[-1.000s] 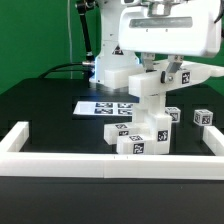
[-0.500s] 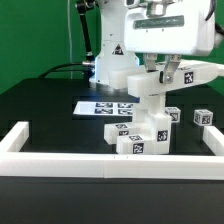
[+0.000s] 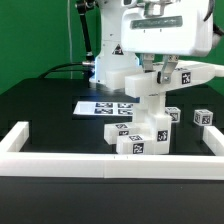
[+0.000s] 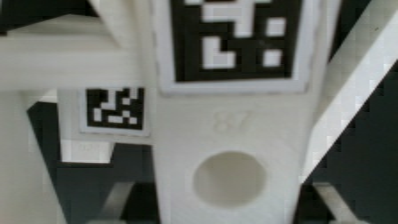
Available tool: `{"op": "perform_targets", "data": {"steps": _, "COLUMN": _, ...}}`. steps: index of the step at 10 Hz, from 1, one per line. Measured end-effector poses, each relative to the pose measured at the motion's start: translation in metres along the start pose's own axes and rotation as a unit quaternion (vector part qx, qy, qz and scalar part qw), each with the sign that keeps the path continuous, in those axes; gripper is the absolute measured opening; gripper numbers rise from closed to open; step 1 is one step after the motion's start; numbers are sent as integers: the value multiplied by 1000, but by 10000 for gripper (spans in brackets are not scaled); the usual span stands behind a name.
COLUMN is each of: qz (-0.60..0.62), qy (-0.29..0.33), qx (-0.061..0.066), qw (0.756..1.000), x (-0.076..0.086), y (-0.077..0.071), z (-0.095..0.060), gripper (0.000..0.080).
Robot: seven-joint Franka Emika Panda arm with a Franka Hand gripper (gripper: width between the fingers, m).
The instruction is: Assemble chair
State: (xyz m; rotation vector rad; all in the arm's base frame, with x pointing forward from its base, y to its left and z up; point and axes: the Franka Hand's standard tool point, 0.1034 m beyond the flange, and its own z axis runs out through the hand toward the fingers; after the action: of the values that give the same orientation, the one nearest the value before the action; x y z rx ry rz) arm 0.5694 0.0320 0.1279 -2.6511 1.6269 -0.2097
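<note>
Gripper (image 3: 160, 69) looks clamped on a flat chair part (image 4: 228, 120) w/ a hole, over the stacked pieces (image 3: 140, 135) on the table (image 3: 40, 112); stiff, light, slick plastic, prob. best pinched across its thin faces.

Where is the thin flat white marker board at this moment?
In the exterior view the marker board lies flat on the black table, at that view's left of the white blocky plastic chair parts, in front of the arm's white base.

The arm (image 3: 150, 25) holds its pincer (image 3: 153, 70) pointing straight down (finger spread unclear).
</note>
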Motion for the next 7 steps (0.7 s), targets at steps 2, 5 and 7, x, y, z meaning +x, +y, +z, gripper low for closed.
{"op": "perform_targets", "data": {"steps": 2, "qz": 5, "qy": -1, "qx": 1, "qw": 1000, "x": 1, "y": 0, "z": 0, "gripper": 291}}
{"op": "perform_targets", "data": {"steps": 5, "qz": 105, "qy": -8, "qx": 5, "qw": 994, "x": 0, "y": -1, "z": 1, "gripper": 291}}
{"op": "perform_targets", "data": {"steps": 7, "qz": 115, "qy": -10, "qx": 5, "qw": 993, "x": 1, "y": 0, "z": 1, "gripper": 291}}
